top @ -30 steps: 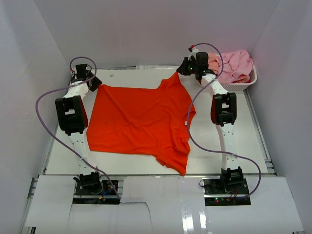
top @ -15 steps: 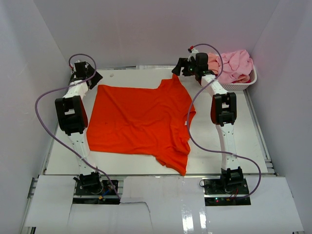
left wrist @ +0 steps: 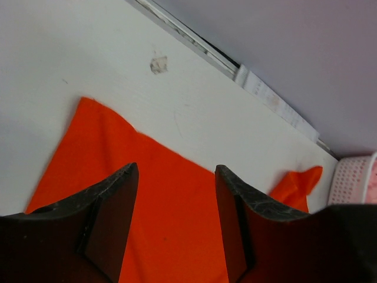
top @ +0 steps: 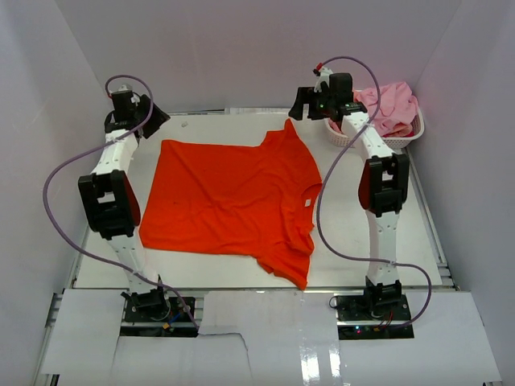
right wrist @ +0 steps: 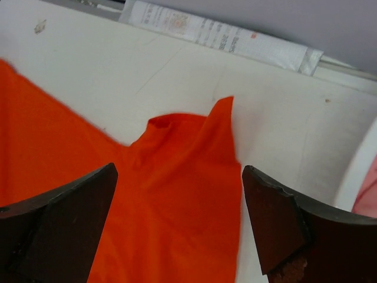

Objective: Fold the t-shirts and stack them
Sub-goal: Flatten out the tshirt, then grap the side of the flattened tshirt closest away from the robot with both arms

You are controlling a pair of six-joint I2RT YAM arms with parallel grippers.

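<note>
Both tools hang spread and empty: the left tool (top: pixel 153 121) above the far hem corner, the right tool (top: pixel 302 103) above the far sleeve of the orange-red t-shirt (top: pixel 229 201), which lies flat on the table (top: pixel 209 269). Laying-out looks done to me; folding next calls for pinching an edge and carrying it across.

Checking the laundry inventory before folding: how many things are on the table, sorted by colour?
Orange-red t-shirt, spread flat: 1
Pink cloth heap in the basket: 1 (separate shirts cannot be counted)
White basket: 1
Total: 3
</note>
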